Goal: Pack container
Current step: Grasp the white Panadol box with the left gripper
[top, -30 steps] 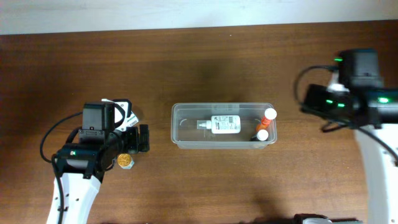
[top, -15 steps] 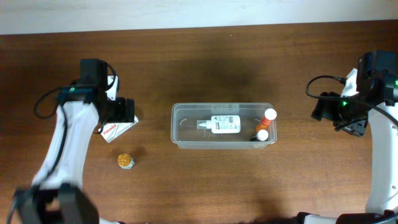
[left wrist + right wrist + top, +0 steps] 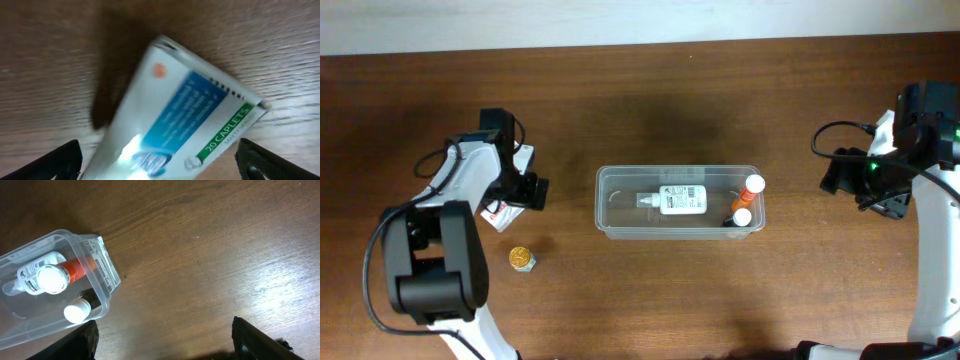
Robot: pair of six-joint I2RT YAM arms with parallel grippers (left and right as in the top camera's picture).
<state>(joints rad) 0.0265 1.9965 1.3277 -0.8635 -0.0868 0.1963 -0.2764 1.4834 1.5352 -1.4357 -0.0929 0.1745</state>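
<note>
The clear container (image 3: 601, 200) stands at the table's centre. It holds a white spray bottle (image 3: 682, 200), an orange bottle with a white cap (image 3: 752, 185) and a dark bottle with a white cap (image 3: 742, 217). Its right end shows in the right wrist view (image 3: 70, 232). My left gripper (image 3: 525, 190) is open, low over a white caplets box (image 3: 498, 213) left of the container. In the left wrist view the box (image 3: 190, 100) lies on the wood between the spread fingers (image 3: 160, 162). My right gripper (image 3: 860, 185) is open and empty, right of the container (image 3: 165, 340).
A small gold round object (image 3: 523, 258) lies on the table in front of the box. The table is brown wood with a pale wall along its far edge.
My left arm swung from beside the gold object back to the white box and now sits over it. My right arm drew back to the right, then stayed still.
</note>
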